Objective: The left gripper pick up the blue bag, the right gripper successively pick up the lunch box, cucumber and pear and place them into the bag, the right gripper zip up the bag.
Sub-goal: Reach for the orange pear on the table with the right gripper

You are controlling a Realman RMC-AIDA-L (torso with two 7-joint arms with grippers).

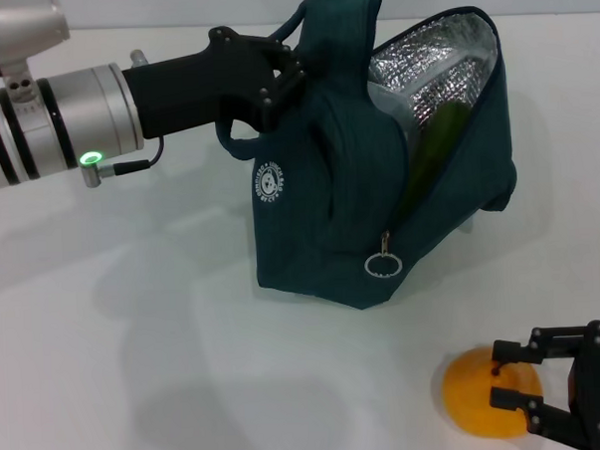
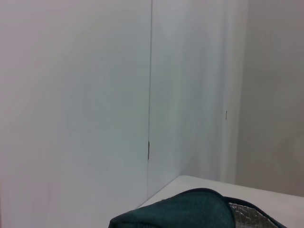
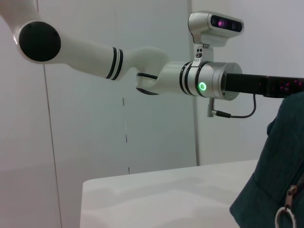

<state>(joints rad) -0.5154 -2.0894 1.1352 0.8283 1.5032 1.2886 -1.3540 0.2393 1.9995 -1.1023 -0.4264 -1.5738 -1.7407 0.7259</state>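
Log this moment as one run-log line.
left gripper: shut on blue bag handle | cucumber: inside bag | right gripper: open around pear | zip: open

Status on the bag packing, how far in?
Done: left gripper holds the blue bag up by its top, and the cucumber lies inside; the lunch box isn't visible. In hand: right gripper is at the pear on the table. Left: bagging the pear, then pulling the zip ring.

The surface is plain white and smooth. The blue bag sits on it near the middle, with its bottom touching the top and its mouth open. The pear rests on it too, near the front, apart from the bag
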